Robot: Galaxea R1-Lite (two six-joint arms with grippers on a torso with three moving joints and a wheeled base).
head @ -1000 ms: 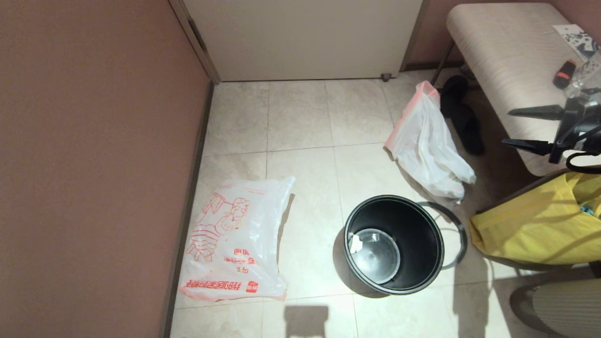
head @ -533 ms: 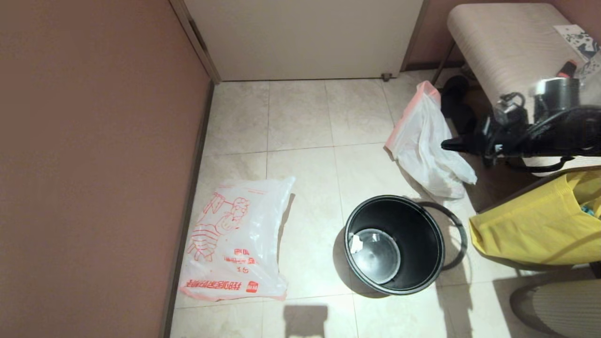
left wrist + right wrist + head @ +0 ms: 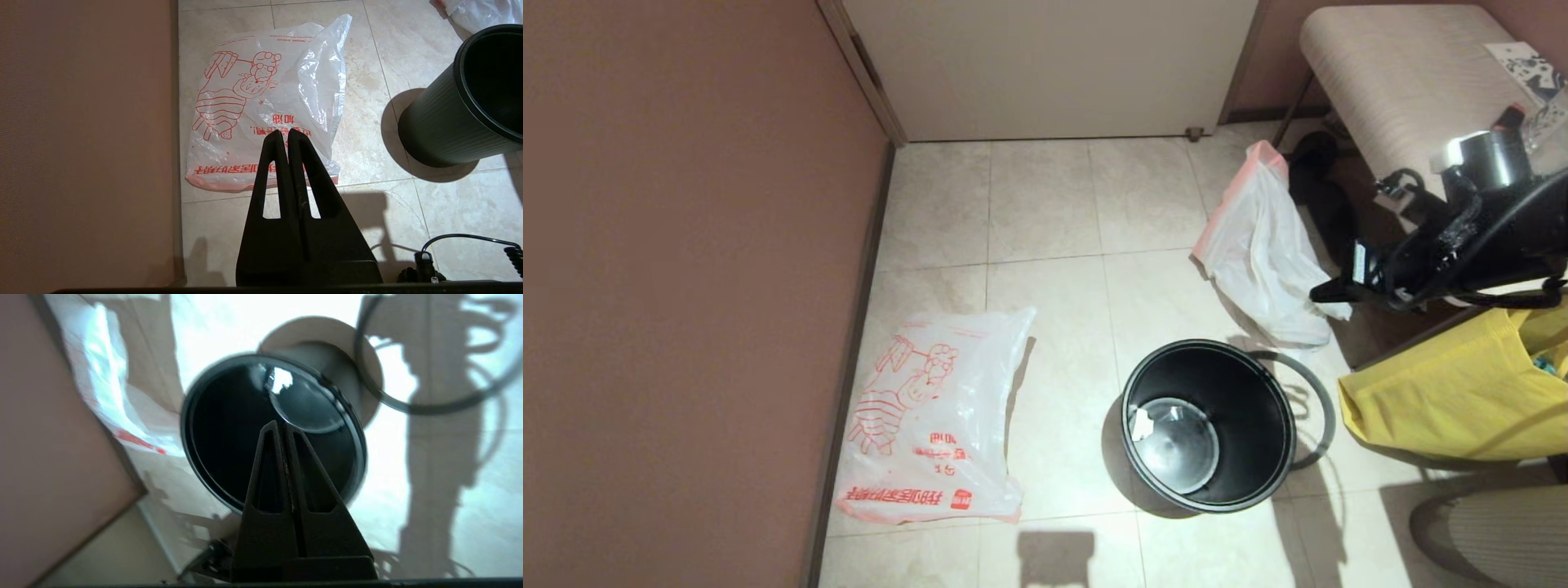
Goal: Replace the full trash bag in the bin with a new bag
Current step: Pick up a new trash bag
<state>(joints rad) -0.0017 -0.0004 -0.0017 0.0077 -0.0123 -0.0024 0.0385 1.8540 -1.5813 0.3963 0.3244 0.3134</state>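
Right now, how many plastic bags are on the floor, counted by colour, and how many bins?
White bags: 2, the printed one and the plain one
Yellow bags: 1
Black bins: 1
Total: 4

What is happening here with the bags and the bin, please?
A robot is changing a bin liner. The full trash bag already lies on the floor, and the bin stands unlined, its grey hoop beside it. The right gripper, fingers shut and holding nothing, hangs near the old bag. The new bag lies flat, untouched, and the left gripper hangs shut above it.
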